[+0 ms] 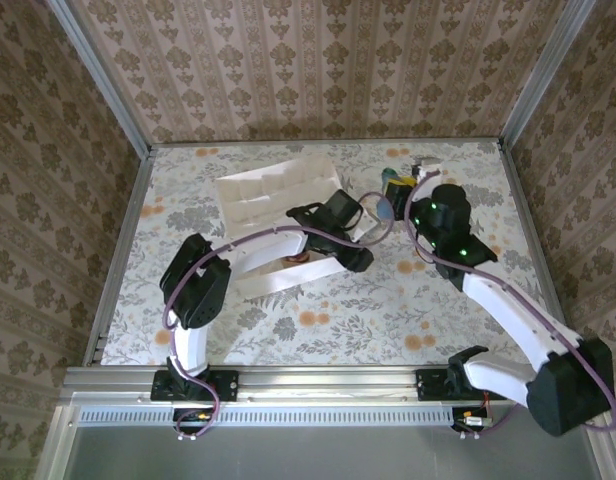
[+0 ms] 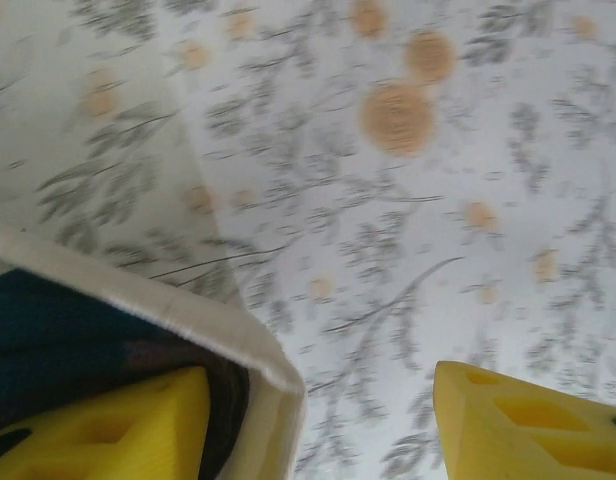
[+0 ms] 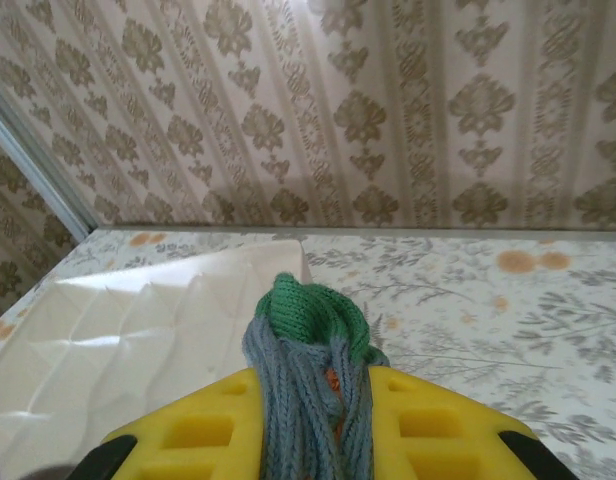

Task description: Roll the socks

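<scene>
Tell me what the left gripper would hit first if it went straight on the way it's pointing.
Probably the floral table, just past the white box corner. The left gripper straddles that wall, so the rim could catch a finger first. Depth is unclear.

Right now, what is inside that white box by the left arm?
Dark teal fabric lies in a corner of the white box, beside one yellow finger. The left arm covers other compartments.
</scene>
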Motion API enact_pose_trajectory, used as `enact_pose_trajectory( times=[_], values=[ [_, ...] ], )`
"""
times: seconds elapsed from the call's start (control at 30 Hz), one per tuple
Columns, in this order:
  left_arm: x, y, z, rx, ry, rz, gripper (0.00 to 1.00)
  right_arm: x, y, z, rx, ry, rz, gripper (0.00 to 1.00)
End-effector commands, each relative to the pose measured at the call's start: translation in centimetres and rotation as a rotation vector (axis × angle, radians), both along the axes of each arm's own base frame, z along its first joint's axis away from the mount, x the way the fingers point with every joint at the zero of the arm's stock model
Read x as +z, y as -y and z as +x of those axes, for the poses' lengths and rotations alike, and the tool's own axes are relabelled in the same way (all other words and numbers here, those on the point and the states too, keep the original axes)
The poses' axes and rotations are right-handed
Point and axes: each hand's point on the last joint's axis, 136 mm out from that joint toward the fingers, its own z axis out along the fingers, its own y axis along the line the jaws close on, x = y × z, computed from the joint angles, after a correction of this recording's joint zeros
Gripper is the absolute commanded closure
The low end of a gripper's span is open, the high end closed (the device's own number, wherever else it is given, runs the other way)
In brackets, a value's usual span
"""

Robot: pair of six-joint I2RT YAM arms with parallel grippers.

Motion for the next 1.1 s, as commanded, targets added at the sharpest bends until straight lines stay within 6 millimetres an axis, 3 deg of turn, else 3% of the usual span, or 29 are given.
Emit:
enact_pose_trajectory(
  times=[0.0, 0.1, 0.2, 0.3, 0.47, 0.57, 0.63, 0.73, 0.8, 0.93, 1.07],
  values=[
    [4.1, 1.0, -0.1, 0.008, 0.042, -0.092, 0.44, -1.6, 1.0, -1.5, -0.015, -0.040, -0.046, 1.00],
    [6.5, -0.3, -0.1, 0.017, 0.100, -0.102, 0.43, -1.8, 0.4, -2.0, 0.019, -0.037, -0.011, 1.00],
    [8.4, -3.7, 1.3, 0.107, 0.155, -0.078, 0.40, -1.9, -1.1, -1.6, 0.067, -0.035, 0.006, 1.00],
    [9.1, -9.4, 3.7, 0.268, 0.177, -0.028, 0.36, -2.2, -3.2, -0.7, 0.121, -0.048, -0.013, 1.00],
    [7.5, -21.2, 7.0, 0.582, 0.121, 0.044, 0.36, -1.7, -8.6, 1.3, 0.247, -0.030, -0.056, 1.00],
    [6.2, -26.5, 7.5, 0.723, 0.075, 0.043, 0.36, -2.3, -12.0, 2.8, 0.319, -0.045, -0.089, 1.00],
    [5.4, -28.6, 7.7, 0.780, 0.030, 0.004, 0.36, -2.5, -14.0, 3.8, 0.355, -0.046, -0.092, 1.00],
    [4.0, -30.5, 8.1, 0.840, -0.025, -0.036, 0.36, -2.4, -16.5, 5.4, 0.392, -0.028, -0.086, 1.00],
    [3.4, -30.7, 8.5, 0.838, -0.035, -0.059, 0.37, -2.6, -17.9, 6.3, 0.416, -0.017, -0.085, 1.00],
    [1.5, -30.1, 9.6, 0.810, -0.090, -0.063, 0.41, -3.8, -20.4, 8.2, 0.466, -0.004, -0.104, 1.00],
    [0.2, -29.2, 11.0, 0.770, -0.127, -0.065, 0.51, -5.0, -21.5, 9.7, 0.480, 0.001, -0.133, 1.00]
  ],
)
